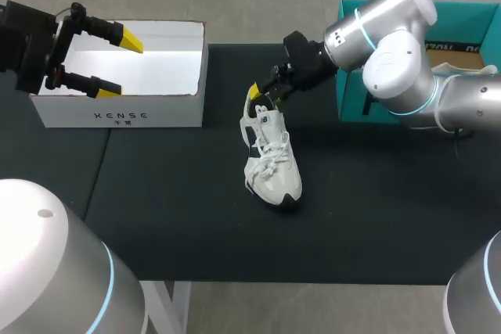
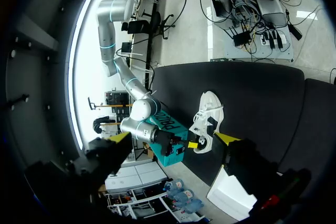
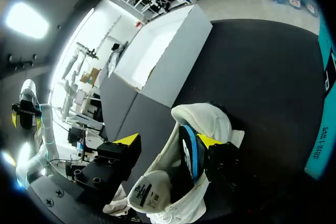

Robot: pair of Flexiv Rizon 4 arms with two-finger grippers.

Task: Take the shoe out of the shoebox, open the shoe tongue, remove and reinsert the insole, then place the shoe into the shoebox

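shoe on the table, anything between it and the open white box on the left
Nothing lies on the table between the shoe and the white box. But the left gripper, open, hangs over the box's open top and could block a drop-in.

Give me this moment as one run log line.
shoe: on table | right gripper: open, at shoe opening, insole against one finger | left gripper: open over white shoebox
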